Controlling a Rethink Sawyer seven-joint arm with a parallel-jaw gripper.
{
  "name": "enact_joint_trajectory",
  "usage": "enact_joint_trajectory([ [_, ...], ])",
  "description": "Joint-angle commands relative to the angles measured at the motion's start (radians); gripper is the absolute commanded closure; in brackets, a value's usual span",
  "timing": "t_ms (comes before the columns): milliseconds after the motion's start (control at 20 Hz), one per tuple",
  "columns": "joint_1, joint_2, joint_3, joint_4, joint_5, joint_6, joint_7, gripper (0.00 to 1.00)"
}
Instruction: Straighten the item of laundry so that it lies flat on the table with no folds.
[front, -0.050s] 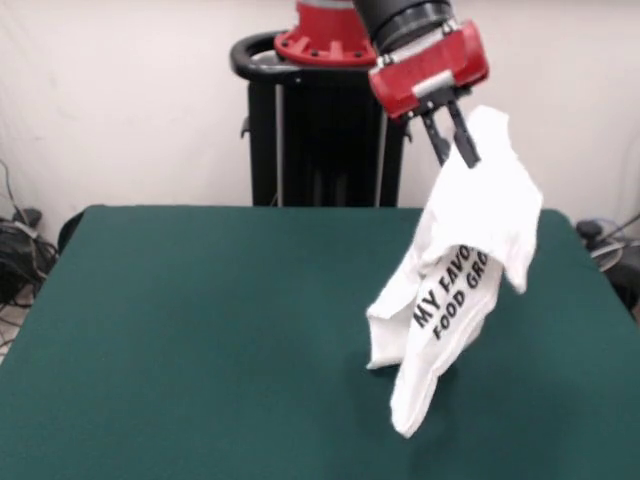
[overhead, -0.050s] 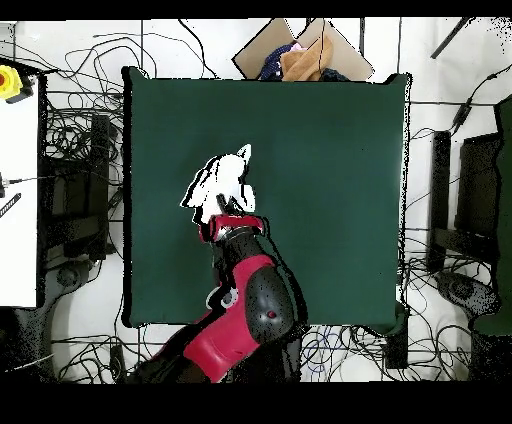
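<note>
- I have the gripper (front, -0.050s: 455, 135) raised above the table (front, -0.050s: 200, 320), its black jaws pinched together on the top of the shirt (front, -0.050s: 465, 270).
- The shirt hangs down from the jaws in folds, black lettering showing on its front.
- Its lower end looks to touch the green top, though I cannot say for sure.
- From overhead, the shirt (overhead, -0.050s: 220, 185) sits left of the table's (overhead, -0.050s: 330, 200) middle, just beyond the gripper (overhead, -0.050s: 232, 222).
</note>
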Motion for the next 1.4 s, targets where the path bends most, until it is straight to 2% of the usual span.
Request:
enact_joint_trajectory([
  [50,0.007,0.179,0.025,-0.141,0.099,0.179,-0.258,1.0],
  [300,0.048,0.253,0.0,-0.211,0.268,0.175,-0.338,1.0],
  [600,-0.077,0.156,0.096,-0.233,0.3,0.126,-0.503,1.0],
  [850,-0.031,0.185,0.047,-0.236,0.304,0.099,-0.461,1.0],
  [1100,-0.011,0.214,-0.039,-0.228,0.346,0.067,-0.428,1.0],
  [1200,0.028,0.263,-0.108,-0.243,0.36,0.045,-0.372,1.0],
  [1250,0.068,0.31,-0.173,-0.263,0.368,0.024,-0.319,1.0],
  [1350,0.234,0.537,-0.425,-0.333,0.384,-0.055,-0.004,1.0],
  [1400,0.341,0.714,-0.58,-0.362,0.389,-0.107,0.248,1.0],
])
